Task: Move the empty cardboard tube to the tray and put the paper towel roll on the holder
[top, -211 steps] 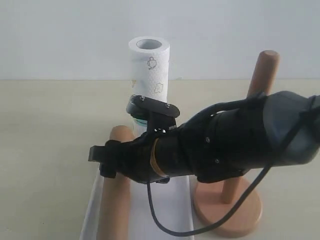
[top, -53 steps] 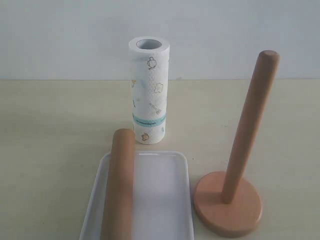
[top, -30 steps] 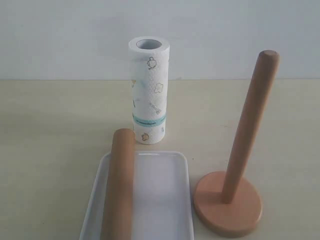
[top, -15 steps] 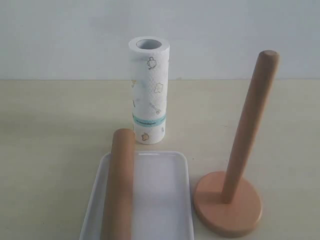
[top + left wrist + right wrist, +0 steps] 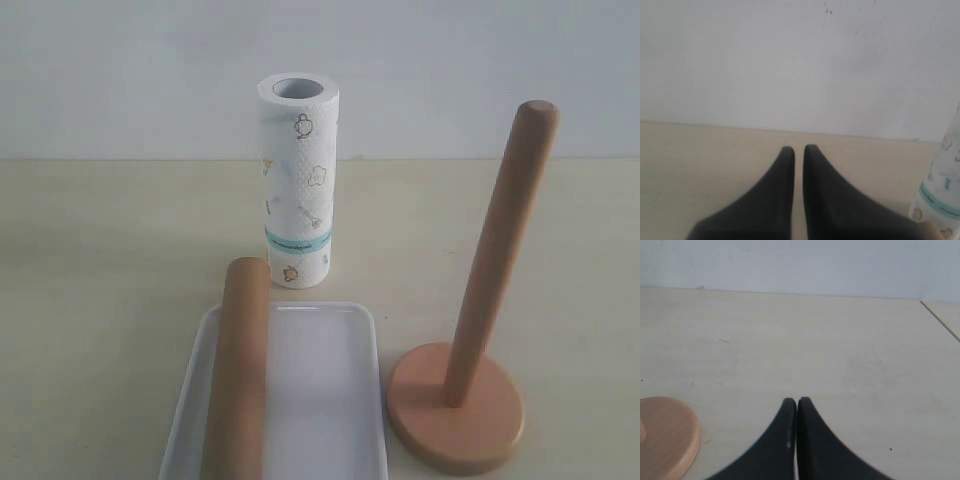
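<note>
The brown cardboard tube (image 5: 238, 370) lies lengthwise along the left side of the white tray (image 5: 320, 400). Behind the tray the paper towel roll (image 5: 297, 180) stands upright on the table, its teal band low down. To the right stands the wooden holder (image 5: 456, 405) with its bare dowel (image 5: 500, 250) upright. Neither arm shows in the exterior view. My left gripper (image 5: 799, 148) is shut and empty above the table, with the towel roll (image 5: 942, 190) at the frame's edge. My right gripper (image 5: 797, 400) is shut and empty, the holder's disc base (image 5: 665, 440) beside it.
A pale wooden table (image 5: 100, 260) runs back to a plain white wall (image 5: 450, 60). In the right wrist view a table edge or seam (image 5: 940, 320) runs diagonally at the far corner.
Earlier the right arm reached across above the tray by the tube; it has since withdrawn out of the exterior view. Since then both arms have risen.
</note>
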Motion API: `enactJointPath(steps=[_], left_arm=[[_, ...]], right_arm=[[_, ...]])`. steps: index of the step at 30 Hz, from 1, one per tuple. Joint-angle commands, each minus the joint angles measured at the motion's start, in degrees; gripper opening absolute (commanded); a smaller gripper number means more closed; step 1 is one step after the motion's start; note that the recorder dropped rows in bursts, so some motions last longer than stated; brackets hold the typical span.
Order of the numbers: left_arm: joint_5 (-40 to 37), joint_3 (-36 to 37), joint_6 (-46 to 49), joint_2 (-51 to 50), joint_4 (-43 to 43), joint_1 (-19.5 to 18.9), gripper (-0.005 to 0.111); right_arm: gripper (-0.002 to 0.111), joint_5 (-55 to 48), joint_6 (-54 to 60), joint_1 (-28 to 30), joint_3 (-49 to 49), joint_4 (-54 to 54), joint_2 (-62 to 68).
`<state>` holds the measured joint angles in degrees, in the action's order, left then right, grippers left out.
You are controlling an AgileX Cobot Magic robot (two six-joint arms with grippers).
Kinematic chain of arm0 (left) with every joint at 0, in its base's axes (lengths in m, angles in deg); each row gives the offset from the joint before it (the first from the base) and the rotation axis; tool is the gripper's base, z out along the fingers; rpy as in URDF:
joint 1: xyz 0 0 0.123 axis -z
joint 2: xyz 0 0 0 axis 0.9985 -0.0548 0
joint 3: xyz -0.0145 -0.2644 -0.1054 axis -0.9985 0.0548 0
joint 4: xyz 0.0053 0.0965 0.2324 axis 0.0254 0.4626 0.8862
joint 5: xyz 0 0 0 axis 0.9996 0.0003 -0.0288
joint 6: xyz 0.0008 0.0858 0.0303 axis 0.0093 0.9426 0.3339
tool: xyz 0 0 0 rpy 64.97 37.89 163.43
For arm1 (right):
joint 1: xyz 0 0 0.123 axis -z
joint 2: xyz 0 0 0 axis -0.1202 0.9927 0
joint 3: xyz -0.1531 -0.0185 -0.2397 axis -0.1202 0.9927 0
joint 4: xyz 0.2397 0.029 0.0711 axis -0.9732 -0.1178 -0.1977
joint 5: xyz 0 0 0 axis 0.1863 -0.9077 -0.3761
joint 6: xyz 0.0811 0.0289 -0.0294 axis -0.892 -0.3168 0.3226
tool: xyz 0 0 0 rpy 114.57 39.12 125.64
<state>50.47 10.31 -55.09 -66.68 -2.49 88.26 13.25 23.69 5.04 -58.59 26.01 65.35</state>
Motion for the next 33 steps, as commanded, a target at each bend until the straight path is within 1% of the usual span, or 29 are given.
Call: enactJointPath(steps=[1,5,6,8,9,11,13,14,15,17,19,22,24,25,27,29,32,33], left_arm=[[8.3,-0.4,-0.6,-6.5,-0.7,-0.2,0.006],[12.4,-0.4,-1.1,-10.6,-0.6,-0.2,0.006],[13.6,-0.4,-3.0,-11.9,0.4,-0.2,0.006],[17.5,-0.4,-7.2,-14.7,5.9,-0.2,0.006],[21.1,-0.4,-9.1,-16.3,12.2,-0.2,0.004],[30.8,-0.9,-12.7,-19.8,28.4,-0.2,0.004],[39.4,-2.9,-16.8,-23.4,42.4,-0.2,0.004],[42.7,-4.3,-19.0,-25.6,47.5,-0.2,0.004],[44.2,-5.5,-20.9,-27.5,50.5,-0.2,0.004],[44.5,-7.8,-25.1,-31.9,52.2,-0.2,0.004],[45.0,-9.1,-25.5,-35.6,52.3,-0.2,0.004],[48.2,-10.6,-25.5,-40.9,52.3,-0.2,0.004],[50.8,-11.5,-25.5,-44.1,52.3,-0.2,0.006],[51.9,-12.1,-25.5,-45.9,52.3,-0.2,0.010],[54.2,-12.9,-25.5,-49.1,52.3,-0.2,0.023],[55.9,-13.8,-27.3,-52.4,52.4,-0.2,0.045],[58.5,-14.7,-30.9,-56.6,52.3,-0.2,0.085],[59.6,-14.8,-31.4,-57.6,52.3,-0.2,0.094]], right_arm=[[0.000,0.1,0.0,0.2,0.0,0.0,-0.3],[0.000,0.1,0.0,0.2,0.0,0.0,-0.3],[0.000,0.1,0.0,0.2,0.0,0.0,-0.3],[0.000,0.1,0.0,0.2,0.0,0.0,-0.3],[0.000,0.1,0.0,0.2,0.0,0.0,-0.3],[0.000,0.1,0.0,0.2,0.0,0.0,-0.3],[0.000,0.1,0.0,0.2,0.0,0.0,-0.3],[0.000,0.1,-0.1,0.2,0.0,-0.1,-0.3],[0.000,0.1,-0.1,0.2,0.0,-0.1,-0.3],[0.000,0.1,-0.1,0.2,0.0,-0.1,-0.3],[0.000,0.1,-0.1,0.2,0.0,-0.1,-0.3],[0.000,0.1,-0.1,0.2,0.0,-0.1,-0.3],[0.000,0.1,-0.1,0.2,0.0,-0.1,-0.3],[0.000,0.1,-0.1,0.2,0.0,-0.1,-0.3],[0.000,0.1,-0.1,0.2,0.0,-0.1,-0.3],[0.000,0.1,-0.1,0.2,0.0,-0.1,-0.3],[0.000,0.1,-0.1,0.2,0.0,-0.1,-0.3],[0.000,0.1,-0.1,0.2,0.0,-0.1,-0.3]])
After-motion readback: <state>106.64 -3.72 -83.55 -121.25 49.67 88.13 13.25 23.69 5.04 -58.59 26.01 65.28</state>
